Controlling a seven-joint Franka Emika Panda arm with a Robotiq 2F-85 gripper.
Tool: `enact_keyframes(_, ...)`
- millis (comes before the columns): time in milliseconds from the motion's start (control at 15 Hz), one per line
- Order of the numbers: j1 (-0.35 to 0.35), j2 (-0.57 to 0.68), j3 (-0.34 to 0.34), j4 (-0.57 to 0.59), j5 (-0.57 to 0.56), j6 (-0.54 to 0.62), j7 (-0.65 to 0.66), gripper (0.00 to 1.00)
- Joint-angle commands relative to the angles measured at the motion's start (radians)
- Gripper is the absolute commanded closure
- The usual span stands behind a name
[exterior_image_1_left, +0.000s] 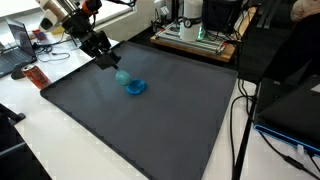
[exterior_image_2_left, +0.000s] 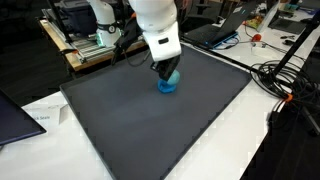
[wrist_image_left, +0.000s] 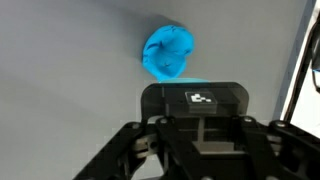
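Covering most of the white table (exterior_image_1_left: 20, 100), the dark mat (exterior_image_1_left: 150, 125) carries a blue bowl (exterior_image_1_left: 136, 87) near its middle. Gripper (exterior_image_1_left: 113, 64) hangs just above it, jaws closed on a pale teal ball (exterior_image_1_left: 122, 76). Judged: pickup done, the ball not yet released; the bowl (wrist_image_left: 168, 52) looks empty.

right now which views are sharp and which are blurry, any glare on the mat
Wrist view: the gripper body is near and soft, and the blue object is blurred at its edges. Exterior views: fairly sharp but small; the dark mat looks matte, without strong glare; a faint shadow lies under the blue object.
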Motion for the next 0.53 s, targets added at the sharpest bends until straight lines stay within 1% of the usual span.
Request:
enact_keyframes(0,-0.055,0.091,0.017,0.132,0.076,-0.117,-0.063,0.78)
enact_keyframes(467,-0.133,0.249,0.03,0.313,0.176,-0.246,-0.104,0.78)
